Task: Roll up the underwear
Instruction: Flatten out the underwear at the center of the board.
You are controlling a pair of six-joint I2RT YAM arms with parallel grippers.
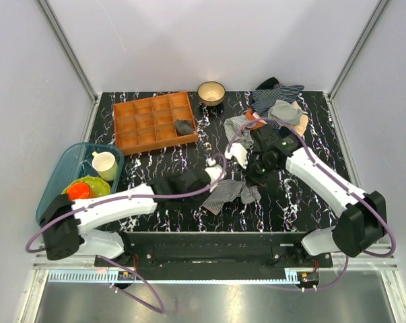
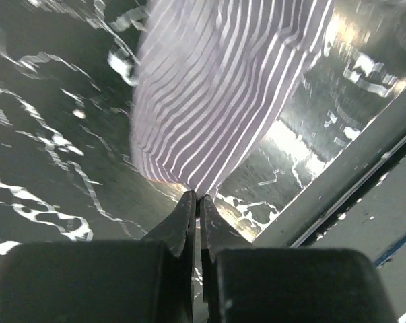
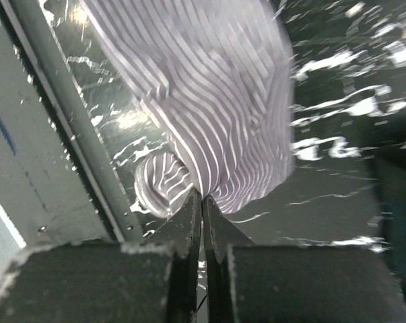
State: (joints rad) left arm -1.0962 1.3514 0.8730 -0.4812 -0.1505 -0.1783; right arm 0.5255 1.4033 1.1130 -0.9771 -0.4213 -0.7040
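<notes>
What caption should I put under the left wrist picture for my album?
Left gripper pinches an edge of the striped underwear over the shiny black table.

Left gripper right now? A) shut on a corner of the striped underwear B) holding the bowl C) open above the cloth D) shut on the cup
A: in the left wrist view the left gripper has its jaws together, with a corner of the underwear pinched at the tips.
</notes>
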